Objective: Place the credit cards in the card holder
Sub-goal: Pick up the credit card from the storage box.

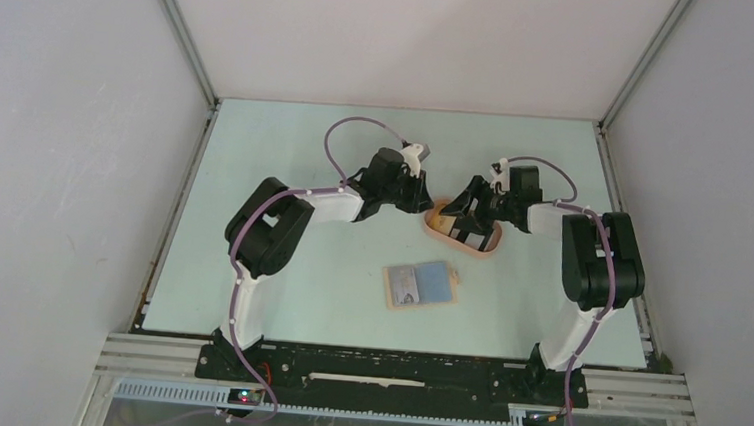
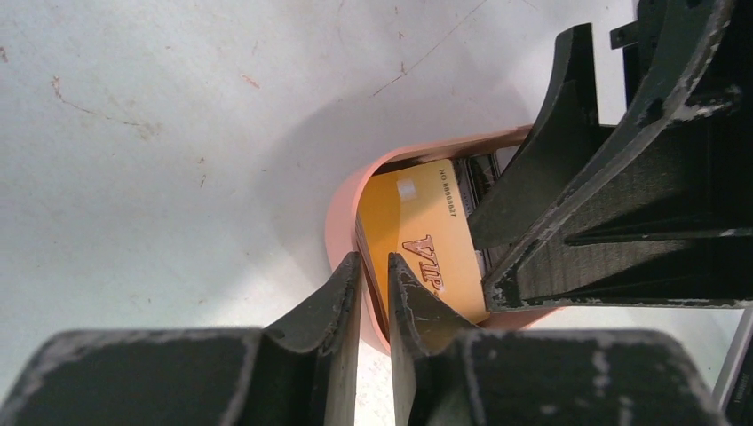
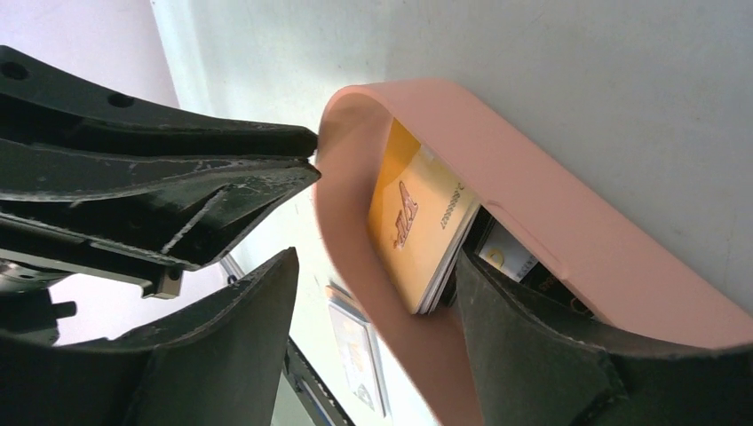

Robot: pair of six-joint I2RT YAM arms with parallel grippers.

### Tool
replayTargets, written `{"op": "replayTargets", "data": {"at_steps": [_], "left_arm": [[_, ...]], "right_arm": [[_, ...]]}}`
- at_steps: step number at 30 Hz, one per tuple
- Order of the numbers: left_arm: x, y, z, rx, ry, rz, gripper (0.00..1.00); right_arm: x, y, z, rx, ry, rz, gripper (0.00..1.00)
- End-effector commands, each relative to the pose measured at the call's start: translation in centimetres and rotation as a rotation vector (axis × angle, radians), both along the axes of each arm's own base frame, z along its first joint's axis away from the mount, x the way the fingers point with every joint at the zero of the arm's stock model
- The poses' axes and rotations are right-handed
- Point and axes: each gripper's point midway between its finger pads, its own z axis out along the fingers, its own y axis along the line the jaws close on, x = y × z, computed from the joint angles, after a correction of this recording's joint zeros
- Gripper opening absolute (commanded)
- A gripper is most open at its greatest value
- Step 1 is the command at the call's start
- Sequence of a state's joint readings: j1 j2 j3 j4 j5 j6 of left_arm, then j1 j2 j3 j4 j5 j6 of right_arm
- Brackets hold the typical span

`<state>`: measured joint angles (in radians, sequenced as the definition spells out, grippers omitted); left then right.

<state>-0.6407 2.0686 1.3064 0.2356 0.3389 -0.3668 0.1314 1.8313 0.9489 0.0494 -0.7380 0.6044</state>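
My left gripper (image 2: 373, 259) is pinching the rim of the peach tray (image 2: 342, 209), almost closed. My right gripper (image 3: 375, 262), wide open and empty, is straddling the orange credit card (image 3: 417, 231) at centre frame, its long axis running downward.

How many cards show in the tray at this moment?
At least 4: a yellow card at one end of the tray, and black and white cards partly showing beside it. Edges under the yellow card suggest more, hidden.
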Motion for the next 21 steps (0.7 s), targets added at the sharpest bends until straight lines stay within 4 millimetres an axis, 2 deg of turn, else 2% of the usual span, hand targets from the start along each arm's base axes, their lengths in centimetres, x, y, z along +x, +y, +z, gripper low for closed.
{"op": "replayTargets", "data": {"at_steps": [1,9,16,21], "left_arm": [[0.0,-2.1,2.7,-0.067,-0.031,-0.049,0.21],[-0.1,-2.1,2.7,-0.067,-0.028,-0.052,0.20],[0.0,-2.1,2.7,-0.068,-0.031,-0.050,0.20],[0.0,-2.1,2.7,-0.068,-0.029,-0.050,0.20]], "right_arm": [[0.7,1.3,1.8,0.077,-0.063,0.032,0.73],[0.8,1.2,1.9,0.063,-0.058,0.042,0.70],[0.4,2.2,3.0,0.135,-0.070,0.089,0.58],[0.4,2.2,3.0,0.145,-0.066,0.094,0.57]]}}
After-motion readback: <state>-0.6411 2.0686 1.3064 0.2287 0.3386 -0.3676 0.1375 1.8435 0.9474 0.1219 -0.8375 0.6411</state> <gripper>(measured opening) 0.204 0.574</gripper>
